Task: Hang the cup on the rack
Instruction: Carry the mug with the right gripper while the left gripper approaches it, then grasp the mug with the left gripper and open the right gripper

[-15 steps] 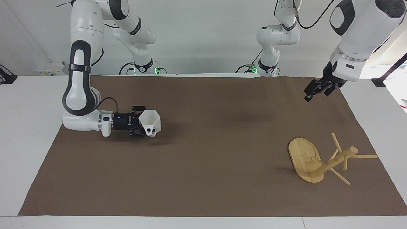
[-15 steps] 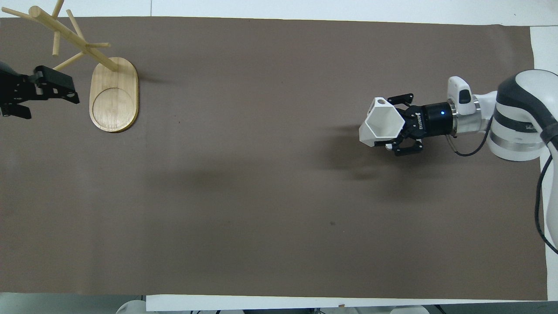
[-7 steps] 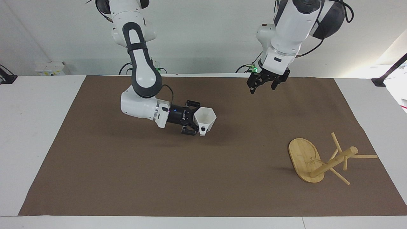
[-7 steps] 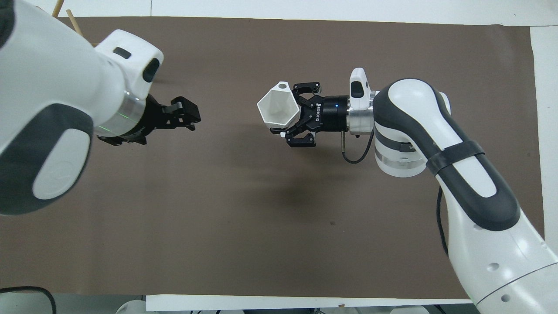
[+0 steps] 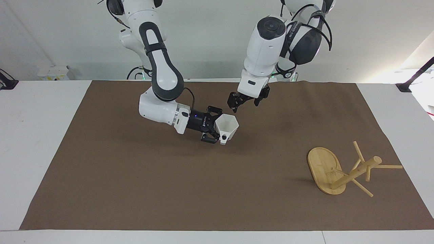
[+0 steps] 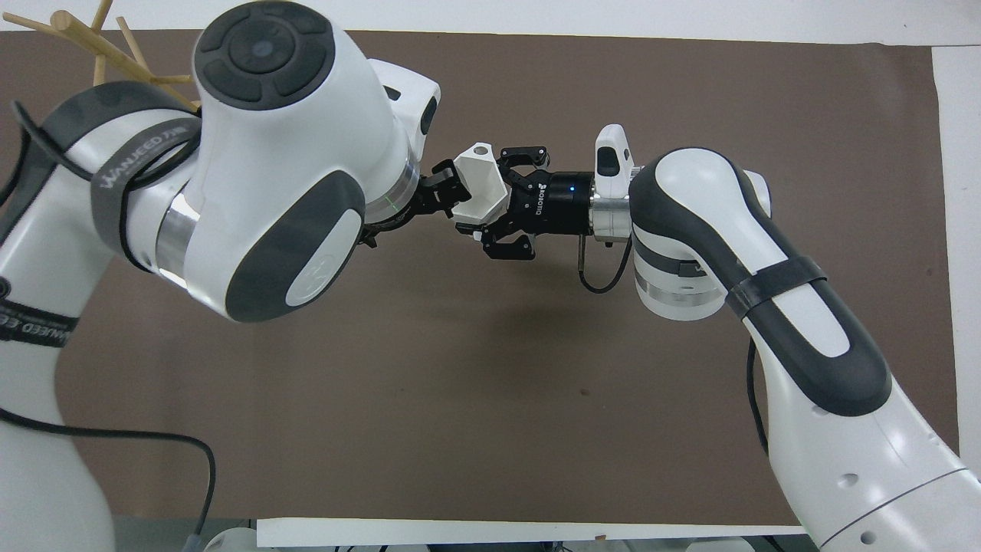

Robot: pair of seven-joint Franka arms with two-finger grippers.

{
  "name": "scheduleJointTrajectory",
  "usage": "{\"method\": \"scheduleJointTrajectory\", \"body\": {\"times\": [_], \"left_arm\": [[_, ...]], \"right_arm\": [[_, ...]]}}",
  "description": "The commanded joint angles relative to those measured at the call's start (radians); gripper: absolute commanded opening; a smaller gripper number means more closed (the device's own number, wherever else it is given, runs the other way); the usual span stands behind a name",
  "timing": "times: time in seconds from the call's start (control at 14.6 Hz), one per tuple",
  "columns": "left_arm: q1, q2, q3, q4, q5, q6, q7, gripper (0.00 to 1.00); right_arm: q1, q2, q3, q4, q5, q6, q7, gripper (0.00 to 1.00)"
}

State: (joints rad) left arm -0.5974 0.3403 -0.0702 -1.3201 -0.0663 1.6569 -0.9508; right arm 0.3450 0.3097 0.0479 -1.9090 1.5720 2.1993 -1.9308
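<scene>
The right arm reaches in from its end of the table with its forearm bent low and its wrist turned level, so that the right gripper (image 5: 217, 130) points sideways toward the left arm's end, above the middle of the brown paper mat (image 5: 169, 189). Its black fingers are clamped on the small white faceted cup with a hexagonal rim (image 5: 227, 126), which is held clear of the mat, mouth up and tilted, its blocky handle with a hole on the lower side.

The left arm leans far over the table, its big white wrist housing pitched down and inward. The left gripper (image 5: 244, 100) hangs above the mat just beside the cup, on the left arm's side of it, fingertips aimed down at the rim; in the overhead view its fingers (image 6: 441, 186) sit right at the cup's edge. The fingers stand apart, holding nothing, and I cannot tell whether they touch the cup.

The light bamboo mug tree with an oval base (image 5: 323, 166) stands upright on the mat at the left arm's end, well apart from both grippers, its base flat and its post and thin pegs rising above the mat.
</scene>
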Motion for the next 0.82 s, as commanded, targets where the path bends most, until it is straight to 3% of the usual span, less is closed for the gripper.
{"method": "scheduleJointTrajectory", "body": {"times": [0.0, 0.14, 0.21, 0.41, 0.75], "left_arm": [[-0.015, 0.072, 0.02, 0.097, -0.006, 0.007, -0.04, 1.0], [-0.016, 0.074, 0.017, 0.093, -0.007, 0.02, -0.06, 0.98], [-0.015, 0.072, 0.014, 0.088, -0.012, 0.026, -0.06, 0.84], [-0.016, 0.066, 0.02, 0.023, -0.072, 0.075, -0.062, 0.01], [-0.019, 0.059, 0.017, -0.005, -0.044, 0.092, -0.051, 0.0]], "right_arm": [[0.011, -0.001, 0.004, 0.008, 0.022, 0.037, 0.023, 0.27], [0.011, -0.001, 0.006, 0.008, 0.022, 0.039, 0.023, 0.27], [0.012, -0.001, 0.006, 0.008, 0.02, 0.037, 0.023, 0.27], [0.011, -0.001, 0.004, 0.008, 0.02, 0.039, 0.023, 0.27], [0.009, -0.001, 0.004, 0.004, 0.02, 0.039, 0.019, 0.28]]}}
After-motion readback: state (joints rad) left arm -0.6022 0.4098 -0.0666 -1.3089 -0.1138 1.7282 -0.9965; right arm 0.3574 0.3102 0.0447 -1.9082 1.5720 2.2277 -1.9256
